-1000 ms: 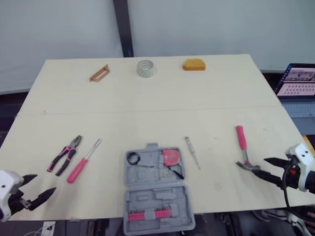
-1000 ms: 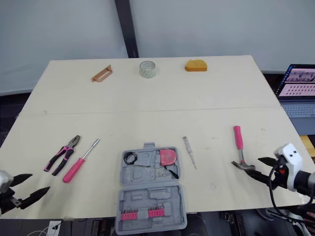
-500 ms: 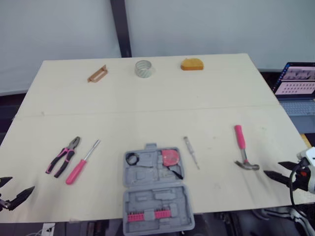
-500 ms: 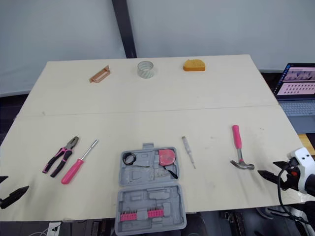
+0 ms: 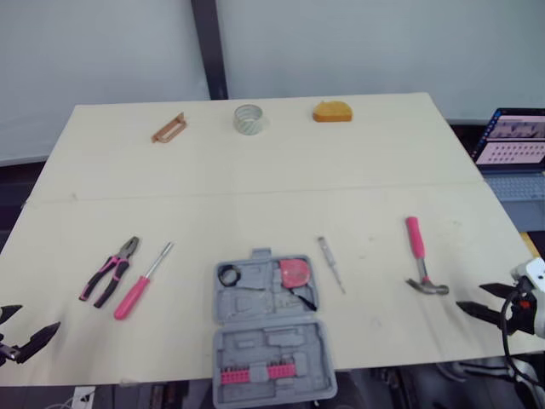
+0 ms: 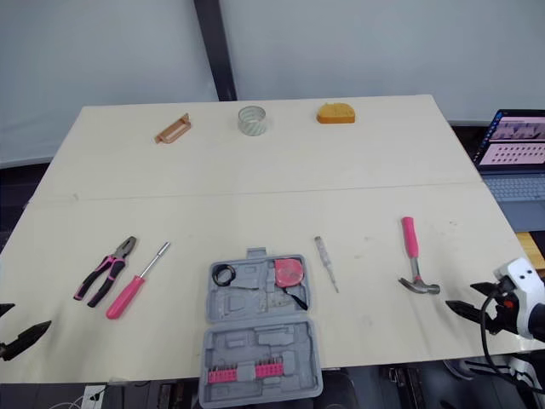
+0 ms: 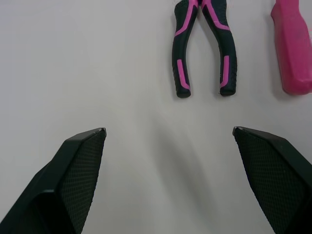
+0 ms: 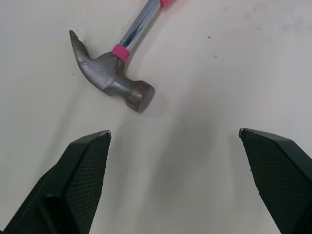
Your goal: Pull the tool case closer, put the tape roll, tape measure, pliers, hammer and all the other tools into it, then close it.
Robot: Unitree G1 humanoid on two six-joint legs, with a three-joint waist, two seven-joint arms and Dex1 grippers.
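The open grey plastic tool case [image 5: 272,341] lies at the middle of the near edge of the pale wooden table [image 5: 255,187]. Its far half holds a round pink-red item [image 5: 295,273] and a small black ring [image 5: 228,274]. Its near half holds a row of pink bits [image 5: 254,374].

Just right of the case lies a slim clear-handled screwdriver [image 5: 332,264], and farther right the pink-handled steel hammer [image 5: 420,256]. To the left lie a pink-handled screwdriver [image 5: 143,280] and black-and-pink pliers [image 5: 111,270].

Along the far edge sit a pale tape roll [image 5: 250,118], an orange rounded block [image 5: 332,112] and a brown handle-like piece [image 5: 169,128].

The left gripper [image 7: 168,130] hovers spread wide and empty near the pliers' handles. The right gripper [image 8: 174,131], equally spread and empty, hovers near the hammer's head.
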